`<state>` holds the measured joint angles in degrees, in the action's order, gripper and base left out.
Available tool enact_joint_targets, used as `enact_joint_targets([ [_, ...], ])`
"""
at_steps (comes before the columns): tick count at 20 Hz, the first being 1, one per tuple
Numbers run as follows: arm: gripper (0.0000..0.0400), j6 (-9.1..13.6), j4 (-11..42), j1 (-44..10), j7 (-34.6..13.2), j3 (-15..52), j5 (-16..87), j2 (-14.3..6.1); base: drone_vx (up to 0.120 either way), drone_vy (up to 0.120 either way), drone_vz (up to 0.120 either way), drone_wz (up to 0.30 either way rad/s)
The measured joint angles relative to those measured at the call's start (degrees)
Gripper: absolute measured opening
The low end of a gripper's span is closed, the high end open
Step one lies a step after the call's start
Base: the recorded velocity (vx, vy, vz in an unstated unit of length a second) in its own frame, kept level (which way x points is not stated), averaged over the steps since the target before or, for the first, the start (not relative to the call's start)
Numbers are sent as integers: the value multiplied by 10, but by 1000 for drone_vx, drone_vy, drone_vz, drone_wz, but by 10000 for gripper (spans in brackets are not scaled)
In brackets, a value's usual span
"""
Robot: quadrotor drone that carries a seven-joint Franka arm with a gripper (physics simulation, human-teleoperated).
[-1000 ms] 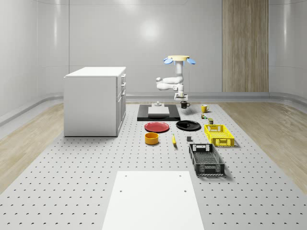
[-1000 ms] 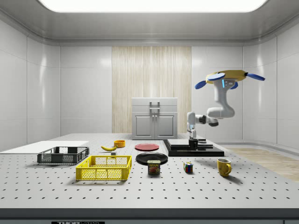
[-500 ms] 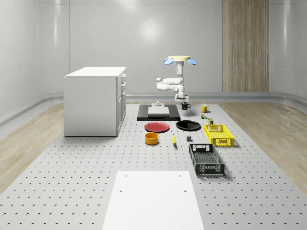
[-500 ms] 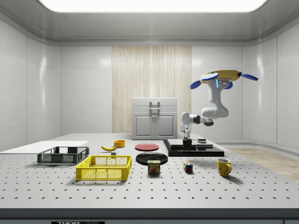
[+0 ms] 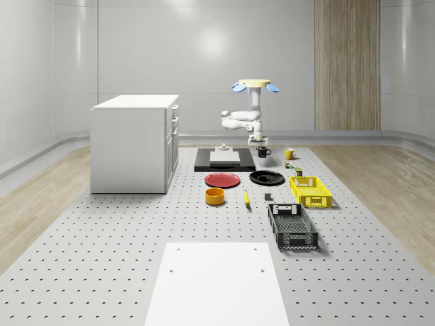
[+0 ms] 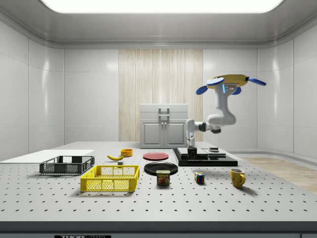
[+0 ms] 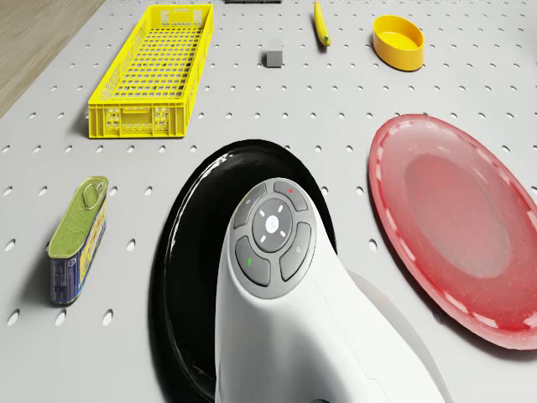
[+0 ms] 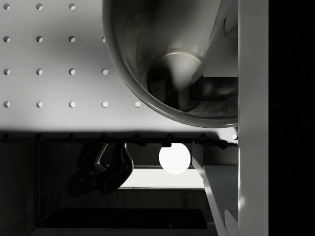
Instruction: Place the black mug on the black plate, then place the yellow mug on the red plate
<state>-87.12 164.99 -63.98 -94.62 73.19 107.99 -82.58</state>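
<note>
Hanging in pincer [image 6: 191,147]: black mug [image 6: 192,152]

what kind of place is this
Most likely a simulated robotics test lab: a perforated grey table like an optical breadboard, plain white walls, and a drone hovering over it among laid-out props such as the black plate.

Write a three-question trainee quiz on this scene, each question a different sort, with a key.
1. True or false: the black mug already sits on the black plate.
2. What stands on the table between the red plate and the white sheet? A) orange bowl B) yellow mug C) yellow crate
3. Fill in: the gripper holds the ____ mug.

Key: 1 false; 2 A; 3 black.
</note>
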Motion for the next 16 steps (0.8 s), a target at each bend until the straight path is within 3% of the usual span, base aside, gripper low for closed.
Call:
enact_joint_targets([
  [16, 110, -11, -1, -4, -3, 2, -5, -12, 120, 0, 0, 0],
])
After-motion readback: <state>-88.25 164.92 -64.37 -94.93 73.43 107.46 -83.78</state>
